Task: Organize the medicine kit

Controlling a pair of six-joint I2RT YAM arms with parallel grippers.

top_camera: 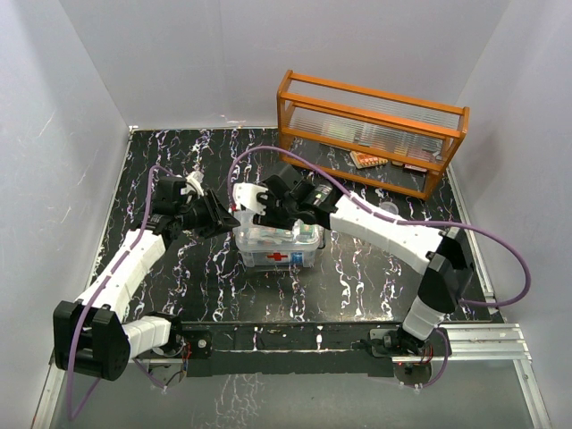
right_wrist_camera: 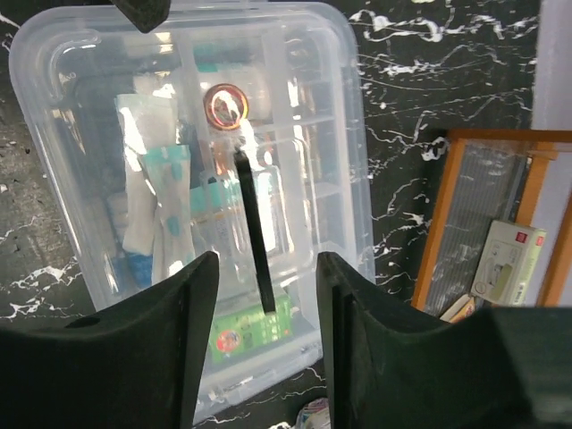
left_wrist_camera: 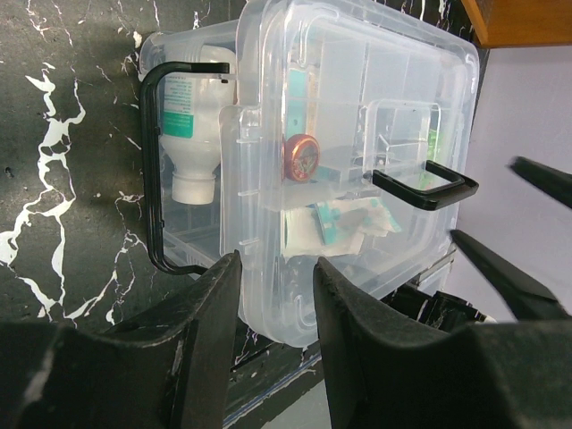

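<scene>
The medicine kit (top_camera: 277,248) is seen at mid-table (top_camera: 357,277), lid on, long axis left to right. Its left rim is just below the parted left gripper (left_wrist_camera: 277,264). Over it, the right gripper (right_wrist_camera: 268,259) is parted, empty, astride the dark handle (right_wrist_camera: 255,223).

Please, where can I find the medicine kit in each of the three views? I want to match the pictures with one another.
Top view: the medicine kit sits near the picture's centre.
Left wrist view: the medicine kit fills the centre.
Right wrist view: the medicine kit fills the left and middle.
Shared landmark: the orange rack, upper right in the top view, top right corner at the left wrist, right edge at the right wrist.
</scene>
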